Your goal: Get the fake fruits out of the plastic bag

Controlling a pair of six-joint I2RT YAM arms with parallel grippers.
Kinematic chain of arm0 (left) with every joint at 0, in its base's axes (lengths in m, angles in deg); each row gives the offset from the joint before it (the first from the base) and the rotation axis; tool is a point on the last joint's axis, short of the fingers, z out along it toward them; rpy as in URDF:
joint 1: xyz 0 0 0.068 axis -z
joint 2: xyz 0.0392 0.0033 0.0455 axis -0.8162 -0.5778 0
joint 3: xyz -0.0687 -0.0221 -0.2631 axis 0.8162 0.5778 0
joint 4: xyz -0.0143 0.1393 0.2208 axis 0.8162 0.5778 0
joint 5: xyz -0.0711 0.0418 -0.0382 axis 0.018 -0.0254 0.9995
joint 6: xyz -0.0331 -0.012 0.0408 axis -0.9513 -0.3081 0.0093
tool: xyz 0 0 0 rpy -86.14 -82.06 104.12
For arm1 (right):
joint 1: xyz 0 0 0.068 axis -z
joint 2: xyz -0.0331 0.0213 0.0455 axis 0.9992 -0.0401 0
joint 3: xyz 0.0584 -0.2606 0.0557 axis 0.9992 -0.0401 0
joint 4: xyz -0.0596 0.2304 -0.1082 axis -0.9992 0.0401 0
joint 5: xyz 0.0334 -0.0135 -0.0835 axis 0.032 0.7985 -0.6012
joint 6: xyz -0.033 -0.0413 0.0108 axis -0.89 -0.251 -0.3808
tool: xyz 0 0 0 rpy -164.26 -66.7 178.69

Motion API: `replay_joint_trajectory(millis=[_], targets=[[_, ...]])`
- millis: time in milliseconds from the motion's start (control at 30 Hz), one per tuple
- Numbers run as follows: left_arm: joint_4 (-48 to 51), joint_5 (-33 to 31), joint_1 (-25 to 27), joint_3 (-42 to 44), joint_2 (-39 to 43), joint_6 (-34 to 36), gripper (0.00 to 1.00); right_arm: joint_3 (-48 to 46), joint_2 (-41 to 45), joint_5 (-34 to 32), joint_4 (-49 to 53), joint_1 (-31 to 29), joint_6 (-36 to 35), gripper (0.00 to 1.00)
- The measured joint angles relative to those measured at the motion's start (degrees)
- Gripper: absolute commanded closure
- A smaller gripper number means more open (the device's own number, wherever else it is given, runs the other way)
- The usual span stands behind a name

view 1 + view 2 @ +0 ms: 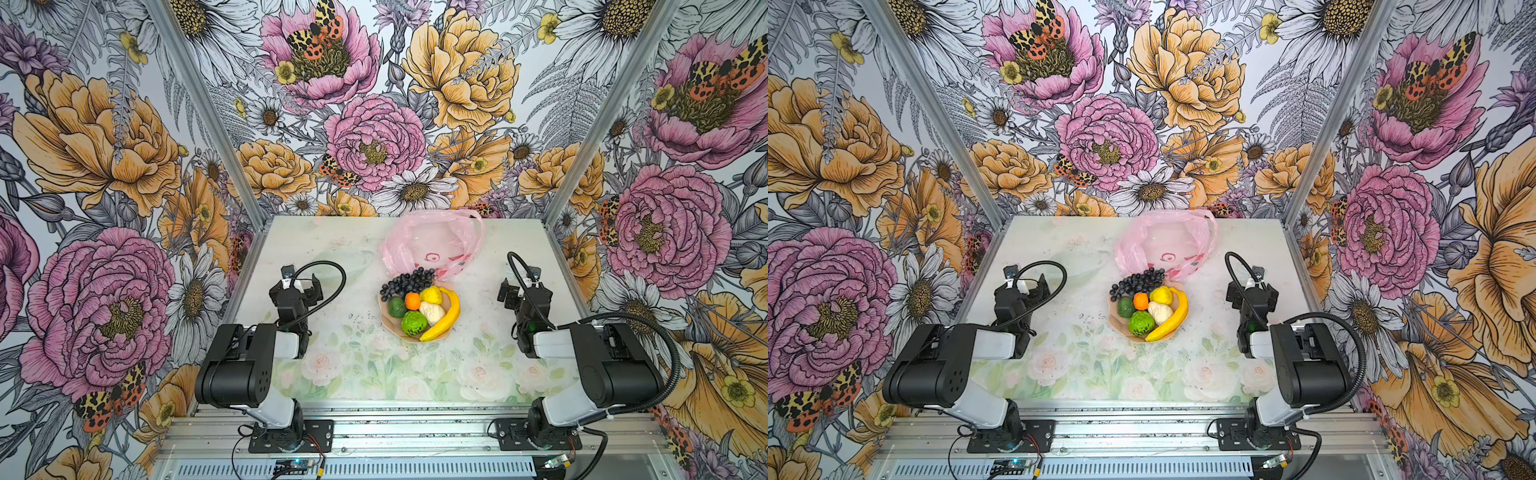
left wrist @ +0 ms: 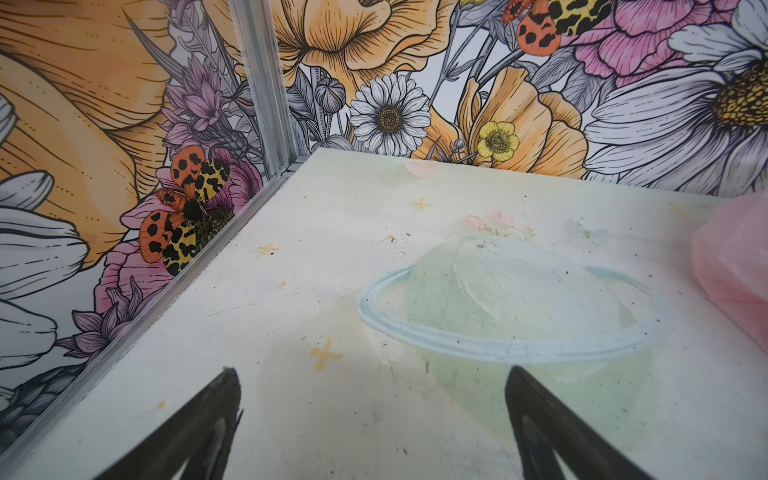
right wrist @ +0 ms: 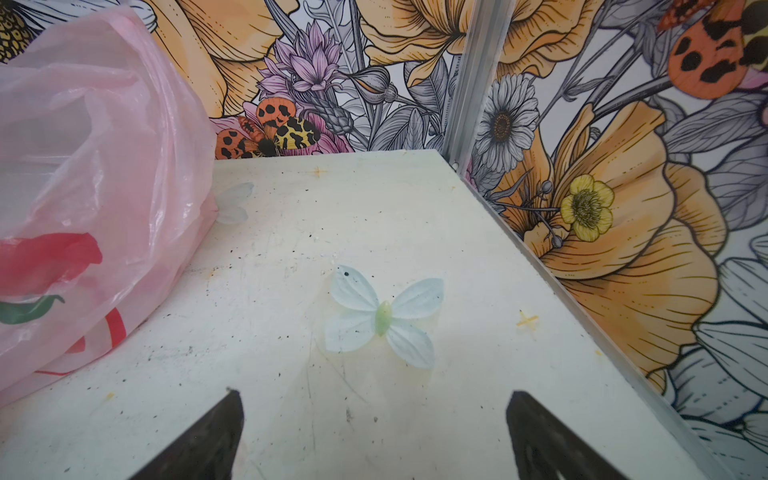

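The fake fruits lie heaped in a peach-pink scalloped bowl [image 1: 409, 340] mid-table: dark grape bunch [image 1: 407, 282], yellow banana [image 1: 446, 318], green avocado [image 1: 397, 306], small orange [image 1: 412, 301], yellow lemon [image 1: 431, 295], cream-white lump [image 1: 432, 312] and bumpy lime-green ball [image 1: 412, 323]. Behind the bowl, the pink plastic bag [image 1: 432, 245] [image 1: 1165, 243] lies slack and crumpled, touching the grapes. My left gripper [image 1: 303, 289] [image 2: 372, 370] hangs open over bare table, left of the bowl. My right gripper [image 1: 519, 291] [image 3: 372, 392] is open too, right of the bowl, with the bag [image 3: 83, 187] beside it.
Flowered walls and metal corner posts [image 1: 199, 104] close in the table on three sides. Both arms are folded back near the front rail [image 1: 386, 432]. The tabletop [image 1: 374, 365] carries printed pictures, among them a ringed planet [image 2: 503, 307] and a pale butterfly [image 3: 382, 320].
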Motion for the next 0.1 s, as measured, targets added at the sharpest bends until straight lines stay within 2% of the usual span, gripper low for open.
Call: replay_joint_trajectory(millis=[100], targets=[[0.0, 0.0, 0.0, 0.0, 0.0, 0.0, 0.01, 0.02, 0.0, -0.02, -0.02, 0.0, -0.02, 0.01]])
